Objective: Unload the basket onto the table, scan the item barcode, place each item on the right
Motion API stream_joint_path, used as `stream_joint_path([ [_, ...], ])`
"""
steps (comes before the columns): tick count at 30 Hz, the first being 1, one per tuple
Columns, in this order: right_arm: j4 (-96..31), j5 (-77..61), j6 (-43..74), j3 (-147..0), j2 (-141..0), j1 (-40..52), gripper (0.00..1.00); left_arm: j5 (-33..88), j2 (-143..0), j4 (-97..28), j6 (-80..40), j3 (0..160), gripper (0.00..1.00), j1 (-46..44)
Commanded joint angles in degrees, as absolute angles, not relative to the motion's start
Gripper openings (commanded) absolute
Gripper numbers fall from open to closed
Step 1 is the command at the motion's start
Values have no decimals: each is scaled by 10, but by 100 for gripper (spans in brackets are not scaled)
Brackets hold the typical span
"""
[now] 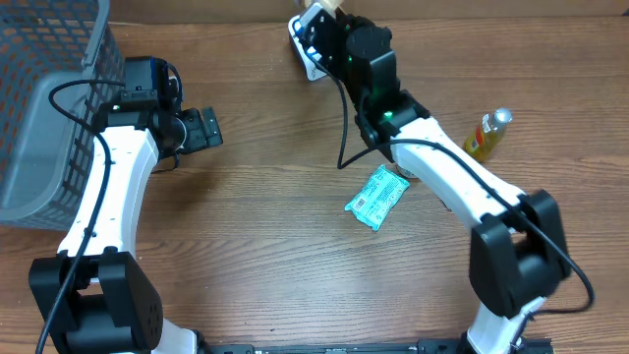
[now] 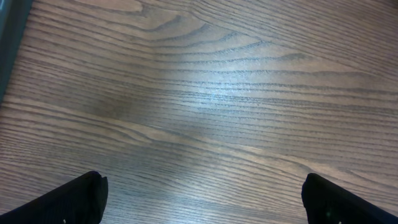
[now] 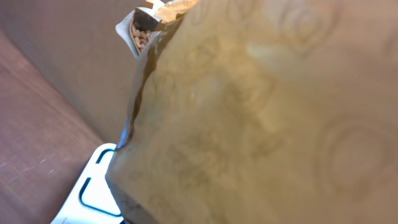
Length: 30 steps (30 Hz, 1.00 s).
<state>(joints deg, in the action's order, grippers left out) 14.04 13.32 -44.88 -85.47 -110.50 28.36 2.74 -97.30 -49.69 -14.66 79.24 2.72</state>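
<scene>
Right wrist view: blurred tan packet (image 3: 261,112) fills it, seemingly clamped in the right claw (image 1: 316,29), arm stretched over a white scanner (image 3: 93,194); left claw (image 2: 202,199) gapes above the table (image 2: 217,93).

Wood-grain worktop (image 1: 265,226), brown, is carrying four things. A grey mesh basket (image 1: 39,108) is standing at its left edge. A teal packet (image 1: 376,198) is lying flat near the middle. A small yellow bottle (image 1: 487,135) is standing to the right, well apart from the packet. A white flat device (image 1: 307,54) is sitting at the far edge.
</scene>
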Motion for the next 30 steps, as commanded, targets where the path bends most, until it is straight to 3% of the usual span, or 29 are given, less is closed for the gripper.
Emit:
stream_joint_path([
  [1, 186, 128, -499, -872, -1147, 287, 3, 25, -967, -496, -143, 801, 100, 26],
  [10, 328, 123, -530, -872, -1233, 282, 3, 25, -967, -496, -143, 801, 100, 26],
  [30, 371, 90, -509, -884, -1329, 253, 3, 25, -967, -496, -143, 801, 100, 26],
])
